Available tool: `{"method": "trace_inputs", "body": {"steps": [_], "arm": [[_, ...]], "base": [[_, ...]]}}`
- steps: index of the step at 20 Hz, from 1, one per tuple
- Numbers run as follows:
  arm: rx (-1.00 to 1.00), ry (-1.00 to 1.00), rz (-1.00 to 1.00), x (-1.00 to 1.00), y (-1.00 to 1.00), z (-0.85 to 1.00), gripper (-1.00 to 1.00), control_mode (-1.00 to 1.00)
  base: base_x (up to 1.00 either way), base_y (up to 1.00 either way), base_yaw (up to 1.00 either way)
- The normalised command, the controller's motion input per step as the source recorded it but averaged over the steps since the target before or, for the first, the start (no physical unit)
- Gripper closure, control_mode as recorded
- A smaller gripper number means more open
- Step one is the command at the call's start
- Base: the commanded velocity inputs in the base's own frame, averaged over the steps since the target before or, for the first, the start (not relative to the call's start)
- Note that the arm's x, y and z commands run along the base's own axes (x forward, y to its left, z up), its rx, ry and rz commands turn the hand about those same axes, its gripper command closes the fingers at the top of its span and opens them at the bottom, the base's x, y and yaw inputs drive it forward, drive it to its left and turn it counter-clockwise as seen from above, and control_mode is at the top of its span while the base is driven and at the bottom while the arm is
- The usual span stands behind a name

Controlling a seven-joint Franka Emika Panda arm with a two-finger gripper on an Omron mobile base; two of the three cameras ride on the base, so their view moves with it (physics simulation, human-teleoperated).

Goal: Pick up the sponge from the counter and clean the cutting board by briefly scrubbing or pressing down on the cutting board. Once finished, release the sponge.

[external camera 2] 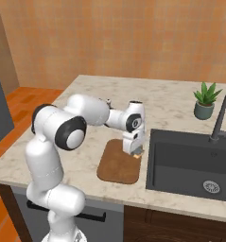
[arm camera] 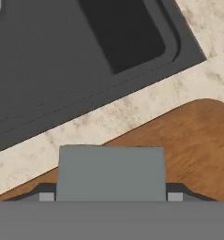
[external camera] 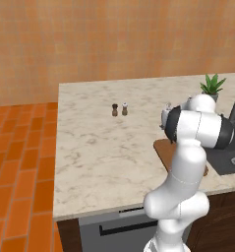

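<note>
In the hand view the grey-blue sponge (arm camera: 111, 173) sits squarely between my two fingertips (arm camera: 47, 197), with both its sides against them. My gripper (arm camera: 111, 197) is shut on it. Below it lies the brown wooden cutting board (arm camera: 188, 140). From the right base view, the gripper (external camera 2: 135, 150) points down at the far right corner of the cutting board (external camera 2: 117, 165), with the sponge (external camera 2: 138, 152) low at that corner. I cannot tell whether it touches the wood. The board rests on the beige marble counter (external camera 2: 171, 104), close to the sink. A strip of the board (external camera: 163, 147) shows beside my arm.
The dark sink basin (external camera 2: 190, 165) lies just right of the board, with a black faucet (external camera 2: 222, 118) behind it. A potted plant (external camera 2: 204, 101) stands at the back. Two small shakers (external camera: 119, 109) stand mid-counter. The counter (external camera: 99, 142) ends at the left over orange floor tiles (external camera: 20, 172).
</note>
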Motion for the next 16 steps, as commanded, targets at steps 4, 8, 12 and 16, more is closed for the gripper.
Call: {"method": "trace_inputs", "body": {"steps": [4,8,12,16], "arm": [[0.01,-0.01,-0.36,0.03,-0.49,-0.41,1.00,-1.00],[0.00,-0.04,-0.16,0.10,0.00,-0.23,1.00,-1.00],[0.02,-0.18,-0.20,0.00,0.15,-0.49,1.00,-1.00],[0.09,-0.28,-0.24,0.00,0.62,-0.75,1.00,-1.00]], "base": [[0.00,0.00,0.00],[0.00,0.00,0.00],[0.00,0.00,0.00],[0.00,0.00,0.00]]}}
